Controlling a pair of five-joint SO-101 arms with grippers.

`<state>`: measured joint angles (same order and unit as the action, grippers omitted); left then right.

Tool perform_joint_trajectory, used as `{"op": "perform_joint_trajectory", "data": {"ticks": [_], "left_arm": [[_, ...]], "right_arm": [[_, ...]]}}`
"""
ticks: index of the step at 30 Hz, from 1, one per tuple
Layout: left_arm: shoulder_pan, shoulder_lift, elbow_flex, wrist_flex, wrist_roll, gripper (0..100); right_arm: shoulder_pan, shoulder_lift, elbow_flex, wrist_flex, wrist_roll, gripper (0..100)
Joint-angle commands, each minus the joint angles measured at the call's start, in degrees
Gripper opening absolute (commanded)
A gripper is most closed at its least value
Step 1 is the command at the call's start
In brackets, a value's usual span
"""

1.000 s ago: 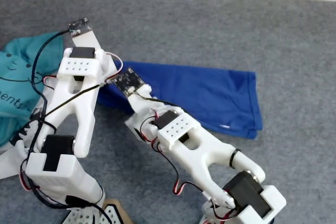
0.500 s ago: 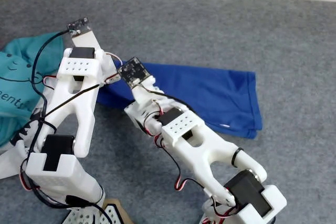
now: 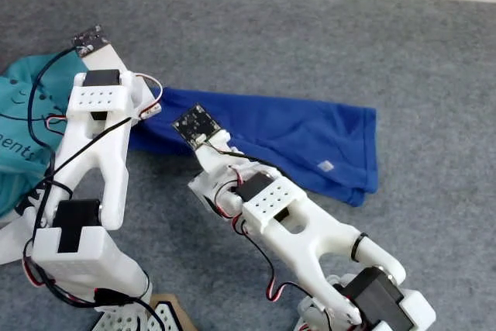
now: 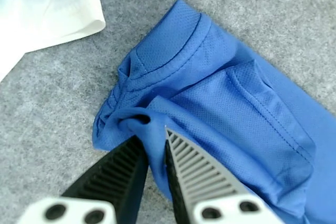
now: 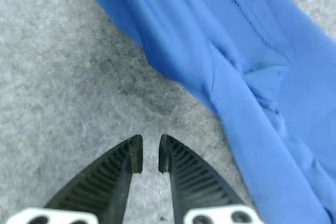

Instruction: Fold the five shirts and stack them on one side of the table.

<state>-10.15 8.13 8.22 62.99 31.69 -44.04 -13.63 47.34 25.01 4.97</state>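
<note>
A blue shirt point(image 3: 310, 141) lies stretched across the grey table, partly folded lengthwise. My left gripper point(image 4: 152, 137) is shut on a bunched fold at the shirt's left end point(image 4: 236, 93), near the collar. In the high view the left arm point(image 3: 97, 122) stands over that end. My right gripper point(image 5: 149, 158) hovers over bare grey mat just beside the shirt's near edge point(image 5: 252, 40). Its fingers stand slightly open with nothing between them. The right arm point(image 3: 263, 199) reaches in from the front centre.
A teal shirt point(image 3: 23, 129) lies at the table's left edge, behind the left arm. A white garment point(image 4: 42, 9) sits close to the blue shirt's gripped end. Bare grey table point(image 3: 310, 44) stretches behind and to the right of the blue shirt.
The left arm has moved left, dragging the blue shirt with it. The shirt's right end has slid slightly left. The right arm's wrist has shifted slightly along the shirt's near edge.
</note>
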Motion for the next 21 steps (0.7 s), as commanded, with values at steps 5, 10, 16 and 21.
{"op": "perform_joint_trajectory", "data": {"ticks": [5,10,16,21], "left_arm": [[0.75,-0.84,-0.04,-0.53,0.44,2],[1.63,-0.75,0.04,-0.53,0.35,2],[3.74,-0.4,0.22,-0.44,-0.09,2],[6.9,-0.92,3.56,-0.53,-3.87,2]], "right_arm": [[0.22,10.95,-7.78,-6.2,-0.53,7.3],[1.71,16.13,-14.73,-6.11,-0.53,7.1],[4.44,16.04,-16.84,-6.37,-1.67,7.0],[7.78,16.04,-19.47,-6.29,-3.87,7.0]]}}
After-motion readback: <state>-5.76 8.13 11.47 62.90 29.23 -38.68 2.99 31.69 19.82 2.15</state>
